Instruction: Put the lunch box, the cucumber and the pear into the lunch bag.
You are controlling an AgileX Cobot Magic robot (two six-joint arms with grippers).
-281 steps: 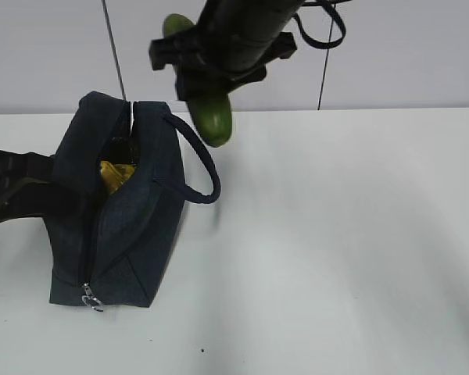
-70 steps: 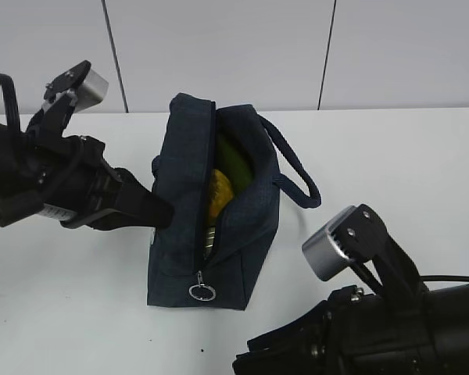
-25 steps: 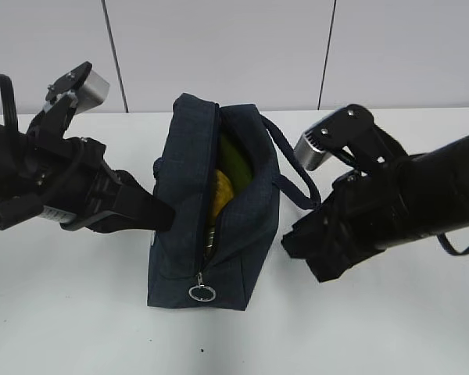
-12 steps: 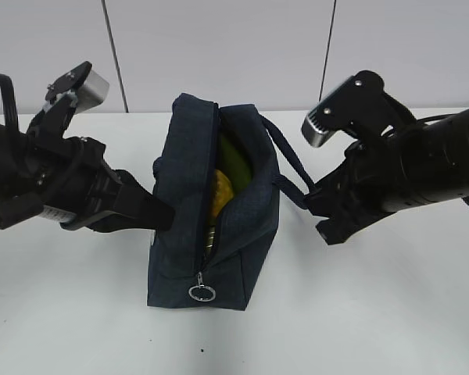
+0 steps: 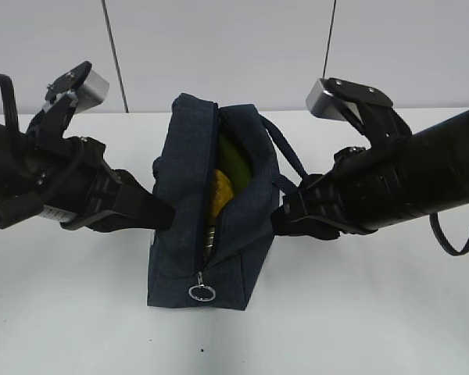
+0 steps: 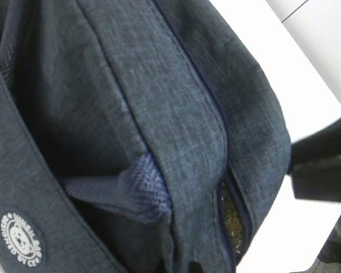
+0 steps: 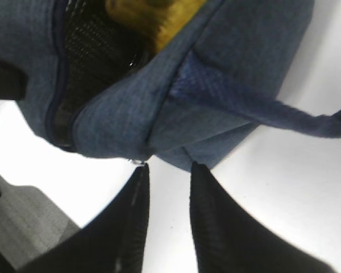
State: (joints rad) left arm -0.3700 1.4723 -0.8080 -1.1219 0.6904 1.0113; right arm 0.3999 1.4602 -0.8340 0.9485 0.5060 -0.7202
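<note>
Cucumber (image 5: pixel 233 158) and pear (image 5: pixel 220 192) sit inside my unzipped lunch bag (image 5: pixel 180 234); packing looks nearly finished. Right hand (image 7: pixel 167 176) spread; left hand's state I cannot tell.

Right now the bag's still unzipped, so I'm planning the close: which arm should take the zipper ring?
Probably right: the right tool is open and free beside the bag, while the left tool is pressed into the bag's other side, fingers hidden.

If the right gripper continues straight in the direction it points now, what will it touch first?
Most likely the right side wall of the dark navy fabric lunch bag. In the right wrist view the right gripper, slightly open, points at the bag's lower edge, very near it. Whether they touch yet is unclear.
</note>
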